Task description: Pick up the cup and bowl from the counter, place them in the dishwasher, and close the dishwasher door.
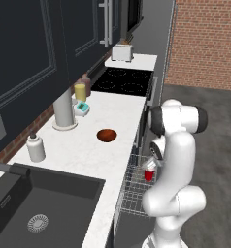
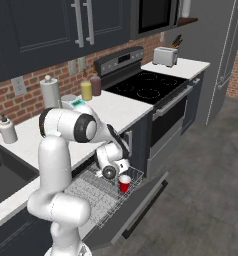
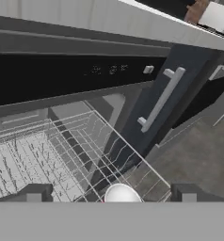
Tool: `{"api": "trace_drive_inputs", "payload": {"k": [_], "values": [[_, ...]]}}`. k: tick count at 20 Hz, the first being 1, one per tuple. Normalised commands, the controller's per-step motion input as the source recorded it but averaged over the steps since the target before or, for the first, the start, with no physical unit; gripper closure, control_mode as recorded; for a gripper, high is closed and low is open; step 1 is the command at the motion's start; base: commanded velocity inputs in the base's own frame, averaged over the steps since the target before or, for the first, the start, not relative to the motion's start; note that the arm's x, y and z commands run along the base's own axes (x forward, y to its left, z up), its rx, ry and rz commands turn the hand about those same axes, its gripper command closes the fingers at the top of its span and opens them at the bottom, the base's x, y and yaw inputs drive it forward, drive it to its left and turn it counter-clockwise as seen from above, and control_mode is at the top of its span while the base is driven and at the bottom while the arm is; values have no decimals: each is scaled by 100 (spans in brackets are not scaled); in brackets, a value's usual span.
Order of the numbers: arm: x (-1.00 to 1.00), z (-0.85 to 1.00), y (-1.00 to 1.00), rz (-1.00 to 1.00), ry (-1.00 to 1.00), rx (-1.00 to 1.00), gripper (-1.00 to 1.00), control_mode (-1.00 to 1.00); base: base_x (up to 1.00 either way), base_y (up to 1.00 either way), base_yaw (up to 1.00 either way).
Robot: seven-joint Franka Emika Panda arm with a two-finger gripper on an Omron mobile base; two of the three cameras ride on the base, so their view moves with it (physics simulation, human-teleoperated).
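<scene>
The red cup [image 1: 149, 174] [image 2: 124, 184] stands upright in the front corner of the pulled-out grey wire rack [image 1: 132, 191] [image 2: 98, 192] of the dishwasher. Its pale rim [image 3: 121, 194] shows low in the hand view. My gripper [image 1: 152, 166] [image 2: 121, 174] [image 3: 110, 195] hangs just above the cup, open, its fingertips [image 3: 35, 193] spread wide on either side without touching it. The dishwasher door [image 2: 141, 207] lies folded down under the rack. The reddish-brown bowl [image 1: 107, 135] sits on the white counter [image 1: 83, 155], left of the arm.
A dark sink [image 1: 40, 203] lies at the near end of the counter, with a white soap bottle [image 1: 36, 147] beside it. Farther along stand a paper towel roll [image 1: 64, 110], a yellow jar [image 1: 80, 92], the black stove [image 1: 122, 81] and a toaster [image 1: 122, 52]. The oven handle [image 3: 161, 99] is right of the rack.
</scene>
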Motion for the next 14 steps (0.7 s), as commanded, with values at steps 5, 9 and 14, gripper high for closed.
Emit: {"api": "trace_drive_inputs", "payload": {"k": [5,9,14], "values": [[0,100,-51,-7,0,5,-100,-100,0,0,0],[0,100,-75,-6,0,9,-100,-100,0,0,0],[-1,100,-39,-9,10,8,-100,-100,0,0,0]]}}
